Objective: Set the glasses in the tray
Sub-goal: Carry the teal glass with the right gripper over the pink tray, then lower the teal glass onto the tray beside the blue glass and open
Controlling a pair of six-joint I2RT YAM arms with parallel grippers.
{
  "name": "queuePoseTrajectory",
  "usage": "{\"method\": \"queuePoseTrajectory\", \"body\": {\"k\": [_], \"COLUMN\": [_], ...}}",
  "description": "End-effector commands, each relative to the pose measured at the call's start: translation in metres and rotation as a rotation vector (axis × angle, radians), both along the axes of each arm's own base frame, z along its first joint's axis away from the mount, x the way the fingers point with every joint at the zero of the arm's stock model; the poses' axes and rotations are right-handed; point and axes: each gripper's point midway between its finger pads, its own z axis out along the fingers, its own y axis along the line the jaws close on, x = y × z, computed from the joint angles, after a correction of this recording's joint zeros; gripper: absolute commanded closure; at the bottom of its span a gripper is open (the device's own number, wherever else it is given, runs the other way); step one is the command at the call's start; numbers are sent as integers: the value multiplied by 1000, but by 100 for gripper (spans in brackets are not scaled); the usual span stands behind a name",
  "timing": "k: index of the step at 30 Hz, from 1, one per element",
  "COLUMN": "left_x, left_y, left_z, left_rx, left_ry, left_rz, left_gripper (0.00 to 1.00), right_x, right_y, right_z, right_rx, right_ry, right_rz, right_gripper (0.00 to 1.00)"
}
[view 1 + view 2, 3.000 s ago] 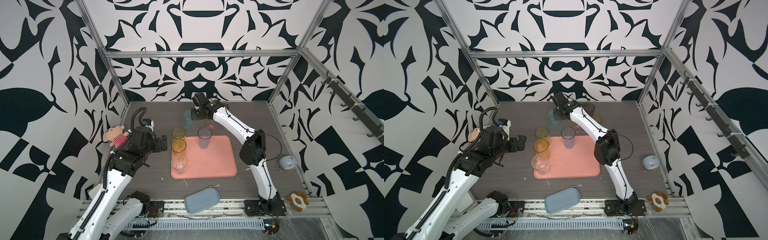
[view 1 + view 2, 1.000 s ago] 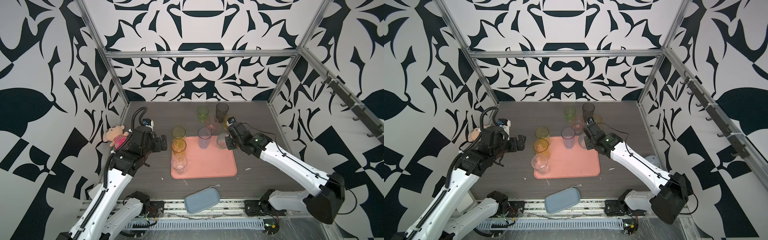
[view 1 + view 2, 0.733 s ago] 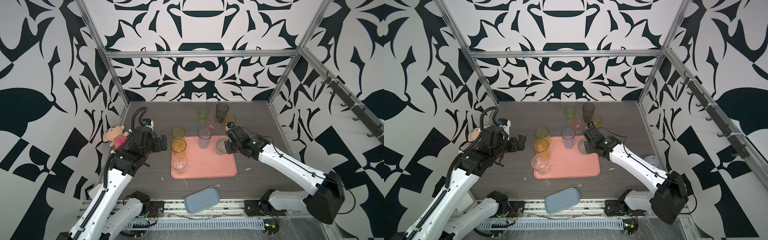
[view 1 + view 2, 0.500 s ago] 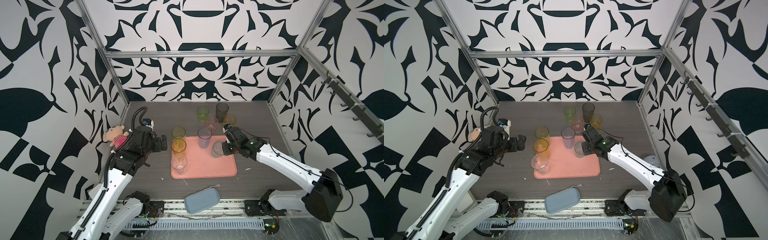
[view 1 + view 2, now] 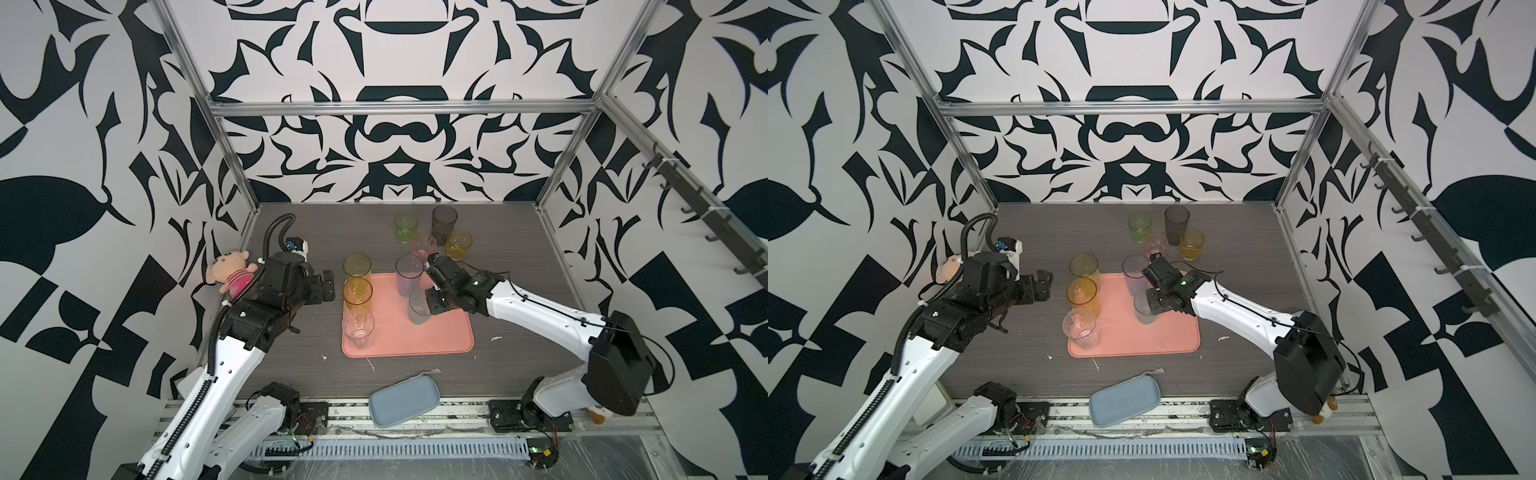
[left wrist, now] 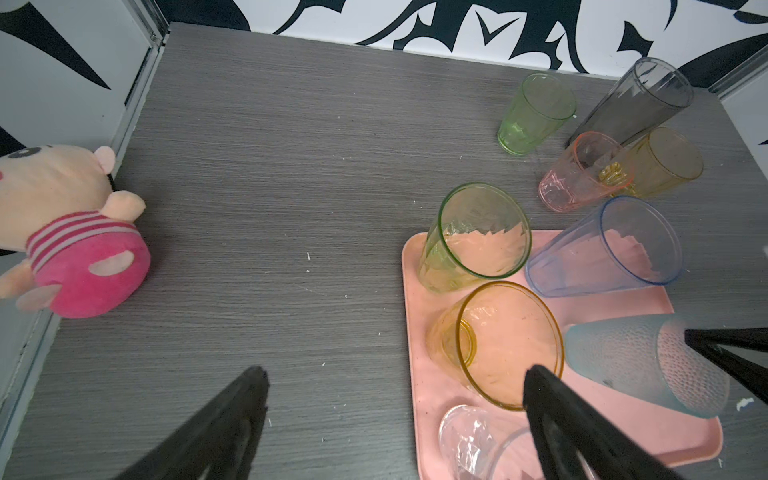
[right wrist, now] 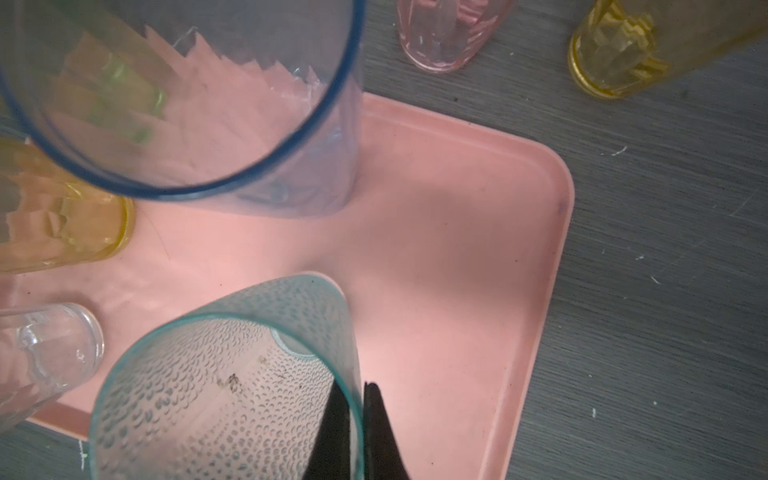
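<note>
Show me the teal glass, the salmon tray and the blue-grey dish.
teal glass (image 5: 417, 311): in a top view, on its see-through body.
salmon tray (image 5: 419, 343): in a top view, on bare floor near its front edge.
blue-grey dish (image 5: 404, 398): in a top view, on its bare middle.

A pink plush toy (image 5: 230, 276) sits at the table's (image 5: 519, 257) left edge; a blue-grey dish (image 5: 404, 398) lies across its front edge.

Black-and-white patterned walls (image 5: 395, 145); grey woodgrain table (image 5: 332, 224)
</note>
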Motion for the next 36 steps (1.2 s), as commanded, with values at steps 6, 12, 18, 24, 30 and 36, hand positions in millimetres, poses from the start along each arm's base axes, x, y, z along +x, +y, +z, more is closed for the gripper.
{"method": "queuePoseTrajectory", "body": {"k": [6,12,18,24,30,36], "left_x": [-1,-1,-1,-1,-1,-1], "left_y": [0,0,0,0,0,-1], "left_z": [-3,-3,-4,-4,-4,-3], "left_rx": [0,0,2,2,2,-1], "left_ry": [9,8,12,12,13,10], "left_rz": [-4,-5,-4,-3,-4,-6], "left_gripper": [0,1,0,0,1,0], "right_x": [16,17,16,17,16,17], "right_y": [10,18,23,24,26,26], "right_z": [21,18,16,12,9,6], "right_rx": [-2,16,20,8,0,-5], "right_ry": [-67,-51,-37,-14,9,14], "right_rz": [-45,-38,-37,-55,-53,-54], "right_gripper": [100,100,100,100,100,98]}}
